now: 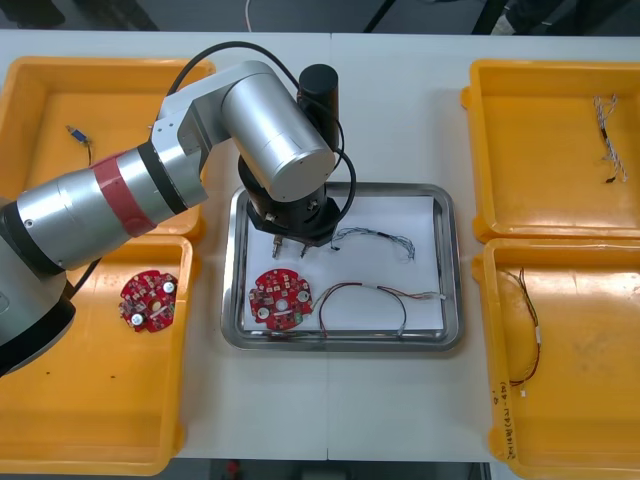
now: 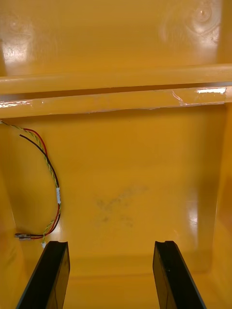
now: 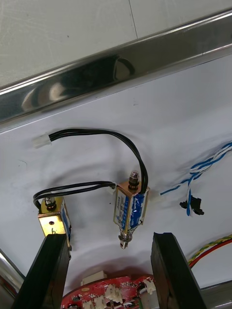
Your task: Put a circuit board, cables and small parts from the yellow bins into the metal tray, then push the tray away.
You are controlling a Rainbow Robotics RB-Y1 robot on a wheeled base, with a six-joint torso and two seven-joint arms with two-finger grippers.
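Left pincer (image 3: 108, 239) open, empty, over metal tray (image 3: 96, 82); 2 small metal parts (image 3: 130, 205) at its fingertips. Right pincer (image 2: 110, 245) open, empty, over yellow bin (image 2: 130, 159).

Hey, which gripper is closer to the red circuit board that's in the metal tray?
Left. The left gripper hangs open over the metal tray, just beyond the circuit board; the right gripper is off over a yellow bin.
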